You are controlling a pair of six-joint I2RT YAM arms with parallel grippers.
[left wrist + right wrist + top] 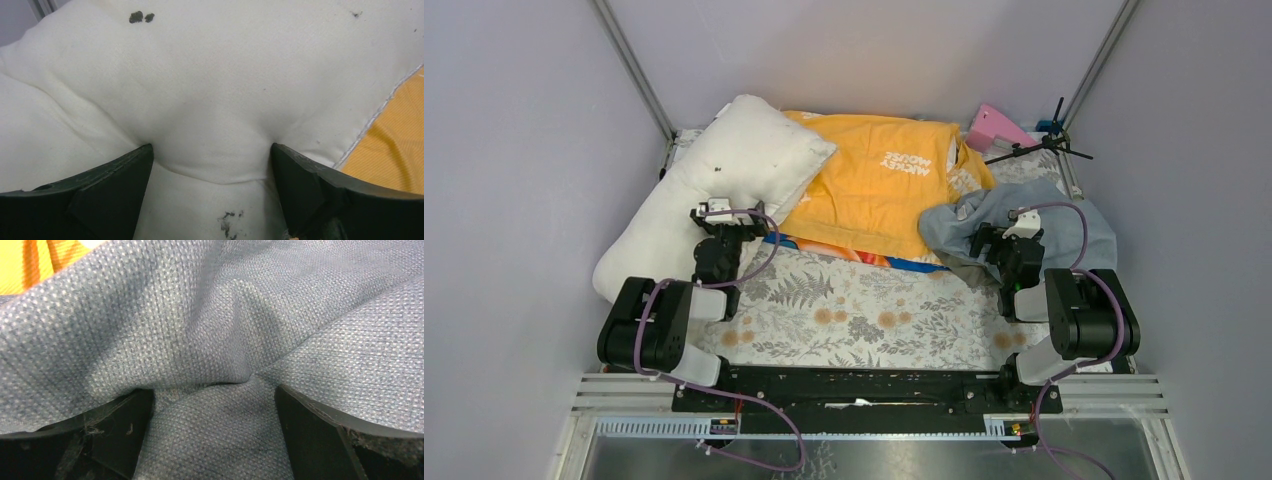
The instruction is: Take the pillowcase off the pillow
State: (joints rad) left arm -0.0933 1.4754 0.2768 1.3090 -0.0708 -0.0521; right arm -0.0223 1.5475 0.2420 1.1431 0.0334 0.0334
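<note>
1. Table: floral cover, just beyond the arm bases.
2. Left claw: jaws wide apart, tips pressed into the bare white pillow at the table's left; not closed on it.
3. Right claw: jaws wide apart, tips sunk in the crumpled pillowcase at the right, well apart from the pillow.
4. Orange pillow: lies between them, farther back.

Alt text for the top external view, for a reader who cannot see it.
The bare white pillow lies at left with the left gripper on it; the crumpled grey-blue pillowcase sits apart at right under the right gripper. An orange-covered pillow lies between them on the floral table cover.
</note>
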